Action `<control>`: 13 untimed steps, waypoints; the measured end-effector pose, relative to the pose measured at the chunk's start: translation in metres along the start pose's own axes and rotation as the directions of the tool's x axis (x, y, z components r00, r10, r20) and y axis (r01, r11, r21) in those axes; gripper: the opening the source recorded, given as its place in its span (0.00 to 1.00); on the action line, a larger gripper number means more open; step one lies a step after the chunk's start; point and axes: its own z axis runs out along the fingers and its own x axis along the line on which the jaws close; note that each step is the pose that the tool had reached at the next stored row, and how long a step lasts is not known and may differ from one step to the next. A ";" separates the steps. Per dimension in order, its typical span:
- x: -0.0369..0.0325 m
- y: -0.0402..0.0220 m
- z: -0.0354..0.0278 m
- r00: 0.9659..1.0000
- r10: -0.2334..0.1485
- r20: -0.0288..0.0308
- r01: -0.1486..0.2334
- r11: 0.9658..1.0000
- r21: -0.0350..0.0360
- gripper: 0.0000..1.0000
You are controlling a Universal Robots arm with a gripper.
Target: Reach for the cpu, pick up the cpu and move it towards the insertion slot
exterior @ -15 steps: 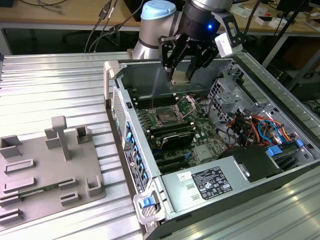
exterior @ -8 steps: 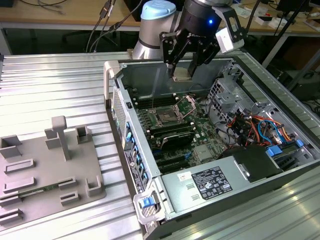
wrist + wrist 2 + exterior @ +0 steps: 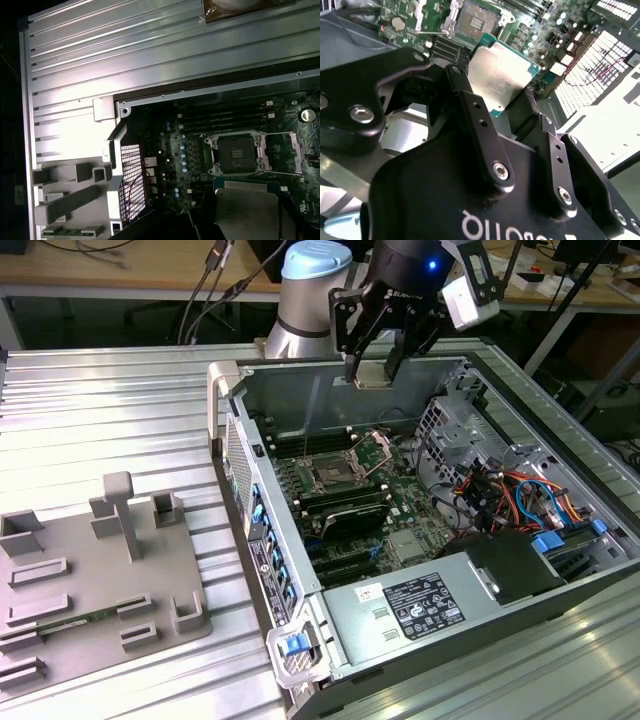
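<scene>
My gripper [image 3: 372,370] hangs over the open computer case near its far wall, shut on the cpu [image 3: 372,377], a flat silvery square with a thin green rim. In the second wrist view the cpu [image 3: 500,75] sits clamped between the black fingers [image 3: 470,102]. The insertion slot [image 3: 335,476], a silver-framed socket with a dark centre and its lid raised, lies on the motherboard below the chip and nearer the exterior view's camera. It appears in both wrist views: the insertion slot [image 3: 475,20] lies beyond the chip's far edge, and the insertion slot [image 3: 237,152] sits beside the cpu [image 3: 245,210].
Long black memory slots [image 3: 340,505] flank the socket and a small grey heatsink [image 3: 405,546] sits nearer the camera. A drive cage [image 3: 470,425] and coloured cables [image 3: 520,500] fill the exterior view's right of the case. A grey fixture plate [image 3: 90,570] lies on the ribbed table.
</scene>
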 end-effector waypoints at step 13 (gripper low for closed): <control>0.0021 0.0357 0.0113 0.995 -0.095 -0.010 0.095 0.995 -0.001 0.55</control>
